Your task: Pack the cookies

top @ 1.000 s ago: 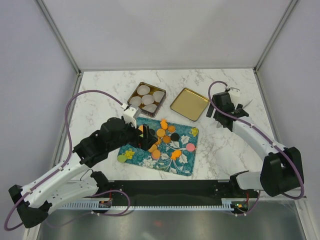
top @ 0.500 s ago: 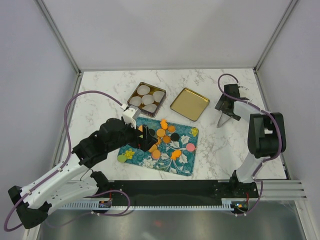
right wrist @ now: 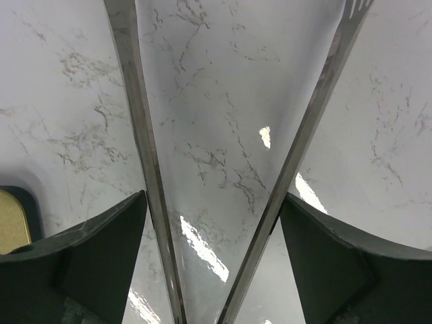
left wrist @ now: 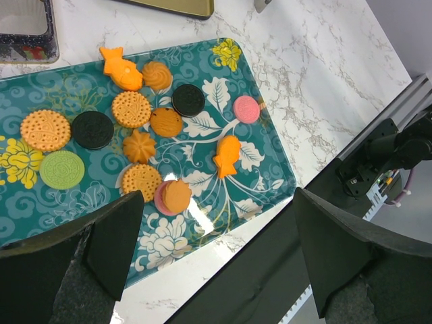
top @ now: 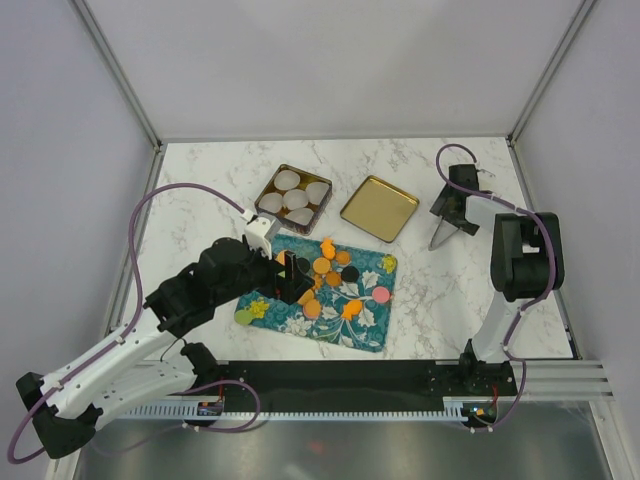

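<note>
The cookies (left wrist: pixel 131 109) lie loose on a teal flowered tray (left wrist: pixel 202 61): several orange ones, some fish-shaped (left wrist: pixel 227 155), two black (left wrist: pixel 188 100), one green (left wrist: pixel 61 169) and pink ones (left wrist: pixel 246 109). They also show in the top view (top: pixel 330 272). My left gripper (left wrist: pixel 217 202) is open and empty, above the tray's near part; in the top view it (top: pixel 295 276) hangs over the tray's left half. My right gripper (right wrist: pixel 212 202) holds metal tongs (right wrist: pixel 135 101), its fingers against the outside of both arms; in the top view the tongs (top: pixel 441 236) lie on the marble right of the tray.
A square tin (top: pixel 273 183) with several white paper cups stands behind the tray. Its gold lid (top: pixel 379 208) lies to the right of it. The table's front edge and a black rail (left wrist: pixel 283 270) are just beyond the tray. Grey walls enclose the table.
The right arm has folded back towards the far right, down to the tongs, which still lie on the marble. The left arm has barely moved.
</note>
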`<control>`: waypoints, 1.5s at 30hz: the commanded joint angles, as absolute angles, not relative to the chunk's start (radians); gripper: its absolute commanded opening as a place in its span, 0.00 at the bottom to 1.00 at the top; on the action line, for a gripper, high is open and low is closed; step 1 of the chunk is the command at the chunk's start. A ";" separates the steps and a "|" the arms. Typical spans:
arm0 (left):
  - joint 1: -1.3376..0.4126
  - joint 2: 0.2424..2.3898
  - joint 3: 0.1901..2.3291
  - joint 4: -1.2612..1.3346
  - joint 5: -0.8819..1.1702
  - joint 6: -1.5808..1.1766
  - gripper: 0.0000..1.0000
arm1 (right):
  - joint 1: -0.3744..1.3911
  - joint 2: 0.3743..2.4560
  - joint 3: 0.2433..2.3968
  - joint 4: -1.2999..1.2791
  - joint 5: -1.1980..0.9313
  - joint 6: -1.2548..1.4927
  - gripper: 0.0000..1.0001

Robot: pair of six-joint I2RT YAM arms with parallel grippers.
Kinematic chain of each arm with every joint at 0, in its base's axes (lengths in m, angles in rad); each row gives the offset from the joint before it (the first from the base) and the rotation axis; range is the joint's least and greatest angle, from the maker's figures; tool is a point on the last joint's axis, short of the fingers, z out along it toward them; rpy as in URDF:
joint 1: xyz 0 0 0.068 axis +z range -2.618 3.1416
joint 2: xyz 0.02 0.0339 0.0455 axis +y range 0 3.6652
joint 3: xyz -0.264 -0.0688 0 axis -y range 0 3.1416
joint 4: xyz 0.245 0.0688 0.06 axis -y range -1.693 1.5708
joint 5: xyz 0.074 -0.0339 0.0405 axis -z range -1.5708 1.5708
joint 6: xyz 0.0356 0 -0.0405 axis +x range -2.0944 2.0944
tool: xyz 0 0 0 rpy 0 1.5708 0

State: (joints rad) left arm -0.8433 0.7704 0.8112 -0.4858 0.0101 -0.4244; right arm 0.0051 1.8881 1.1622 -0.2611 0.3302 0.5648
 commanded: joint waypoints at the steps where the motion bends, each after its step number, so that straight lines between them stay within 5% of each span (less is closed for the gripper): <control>1: -0.845 0.775 0.808 -0.483 0.015 -0.405 1.00 | 0.006 1.901 1.157 -0.229 0.331 0.581 0.86; 7: -0.845 0.790 0.810 -0.485 0.015 -0.405 1.00 | 0.006 1.872 1.150 -0.221 0.308 0.543 0.68; 28: -0.844 0.792 0.890 -0.525 -0.118 -0.373 1.00 | 0.261 1.461 1.215 -0.439 0.155 0.410 0.66; 39: -0.772 0.753 0.951 -0.617 -0.334 -0.393 1.00 | 0.623 1.345 1.261 -0.613 0.118 0.367 0.59; 45: -0.585 0.793 0.927 -0.620 -0.168 -0.394 1.00 | 0.813 1.333 1.243 -0.687 0.068 0.359 0.56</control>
State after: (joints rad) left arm -0.6662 0.7696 0.9157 -0.6056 -0.2398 -0.4160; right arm 0.7639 1.3659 1.2209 -0.6285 0.1028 0.3767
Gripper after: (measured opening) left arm 0.995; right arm 0.566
